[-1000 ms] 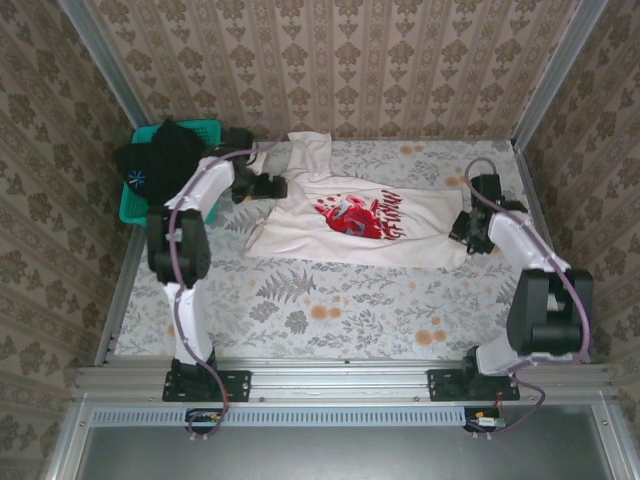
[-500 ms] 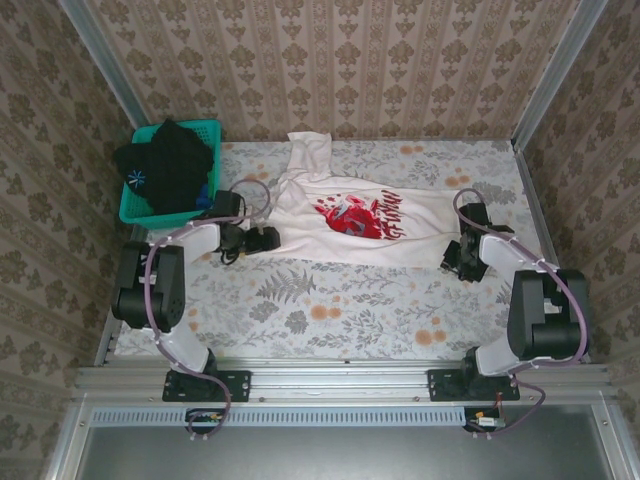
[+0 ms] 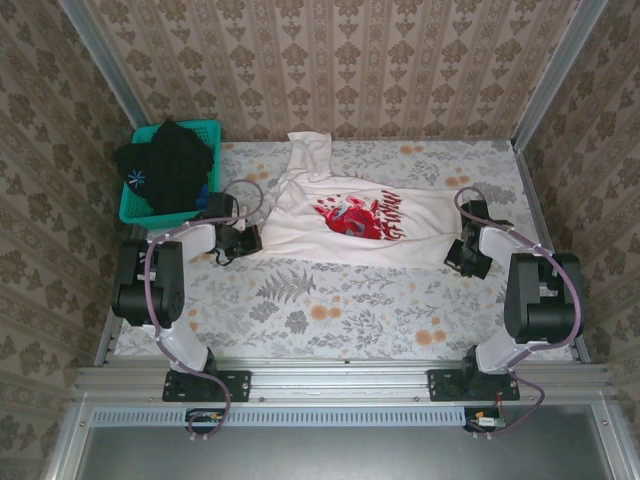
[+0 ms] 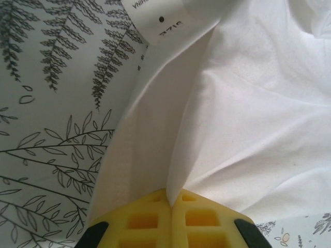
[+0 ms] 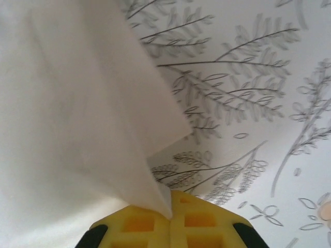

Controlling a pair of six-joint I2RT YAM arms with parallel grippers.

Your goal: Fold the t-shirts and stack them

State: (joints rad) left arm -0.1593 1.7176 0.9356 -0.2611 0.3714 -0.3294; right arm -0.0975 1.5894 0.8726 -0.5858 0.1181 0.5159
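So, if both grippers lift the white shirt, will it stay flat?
Probably not: the shirt looks floppy, creased where the left gripper pinches it. Likely light: its edge at the right gripper looks thin. Its middle would probably sag.

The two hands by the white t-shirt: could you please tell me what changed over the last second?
The left hand moved nearer and the right hand slightly nearer; both shut on near corners of the white t-shirt. The shirt stays flat, the teal basket unmoved.
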